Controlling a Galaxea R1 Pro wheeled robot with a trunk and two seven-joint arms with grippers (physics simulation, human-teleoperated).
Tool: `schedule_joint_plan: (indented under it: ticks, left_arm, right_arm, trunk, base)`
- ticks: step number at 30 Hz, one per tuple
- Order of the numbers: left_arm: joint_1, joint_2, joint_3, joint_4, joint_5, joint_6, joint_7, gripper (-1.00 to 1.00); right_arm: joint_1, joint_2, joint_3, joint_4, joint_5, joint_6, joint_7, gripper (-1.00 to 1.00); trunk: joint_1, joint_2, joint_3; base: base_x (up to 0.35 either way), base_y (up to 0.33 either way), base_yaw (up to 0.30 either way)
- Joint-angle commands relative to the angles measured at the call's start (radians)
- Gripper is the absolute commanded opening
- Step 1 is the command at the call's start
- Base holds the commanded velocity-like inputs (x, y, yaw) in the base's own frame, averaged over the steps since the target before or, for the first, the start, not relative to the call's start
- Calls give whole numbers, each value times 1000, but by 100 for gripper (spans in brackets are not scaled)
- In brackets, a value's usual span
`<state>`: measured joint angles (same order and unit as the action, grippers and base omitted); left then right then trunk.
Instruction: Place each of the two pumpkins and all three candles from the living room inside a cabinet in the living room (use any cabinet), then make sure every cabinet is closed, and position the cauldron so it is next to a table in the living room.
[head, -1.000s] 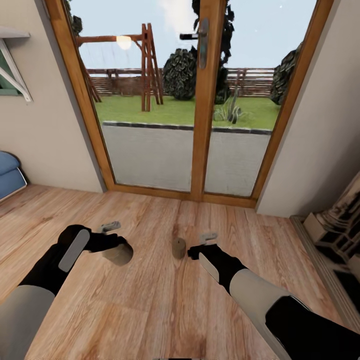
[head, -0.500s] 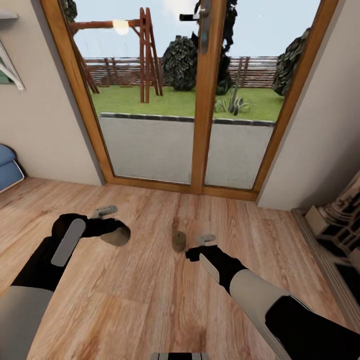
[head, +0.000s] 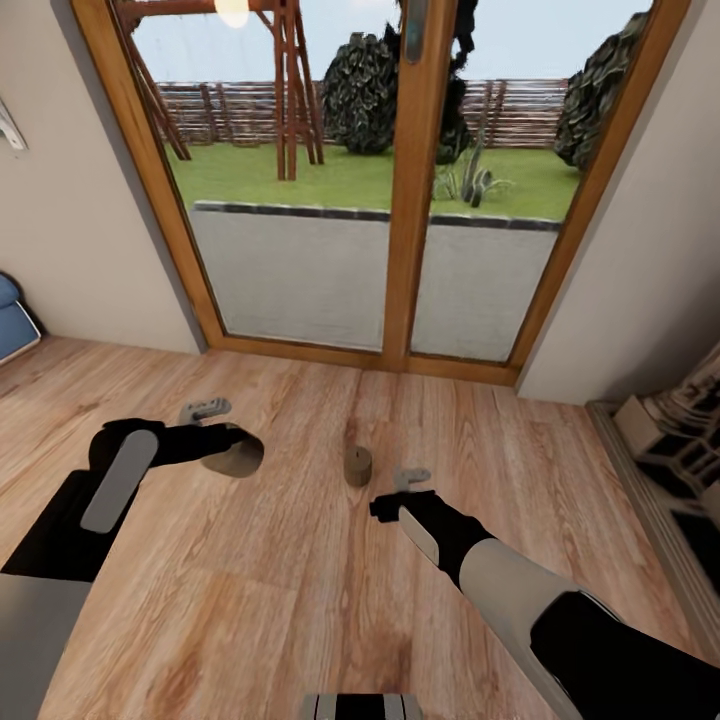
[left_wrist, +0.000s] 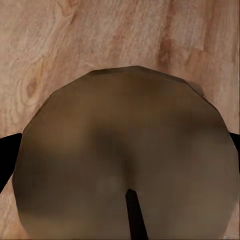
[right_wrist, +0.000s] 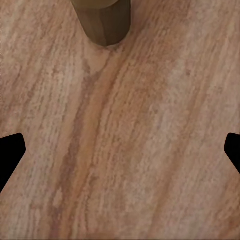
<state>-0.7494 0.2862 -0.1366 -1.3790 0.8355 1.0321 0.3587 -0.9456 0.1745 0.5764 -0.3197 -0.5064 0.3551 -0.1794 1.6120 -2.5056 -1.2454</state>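
One short beige pillar candle is clamped in my left gripper. The other upright candle now sits farther ahead of my spread-open right gripper (whole view dipped), so reaching comes next.

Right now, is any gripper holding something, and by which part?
The left gripper holds a candle by its sides. The right gripper is open and empty, beside the candle on the floor.
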Motion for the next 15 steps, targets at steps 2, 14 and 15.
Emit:
schedule_joint_plan:
  ticks: [2, 14, 15]
  left_arm:
    - [-1, 9, -2, 0, 51, 0, 10, -100]
    - [-1, 13, -3, 25, 93, -5, 11, -100]
    - [-1, 12, -3, 30, 93, -6, 11, -100]
  right_arm:
    - [-1, 0, 7, -1, -8, -20, -6, 100]
    - [-1, 0, 15, 1, -6, -86, -14, 100]
    - [-1, 0, 16, 1, -6, -86, -14, 100]
  trunk:
    - [1, -1, -9]
    - [1, -1, -13]
    - [1, -1, -13]
  base:
    - [0, 0, 0]
    - [18, 0, 145]
    - [229, 0, 95]
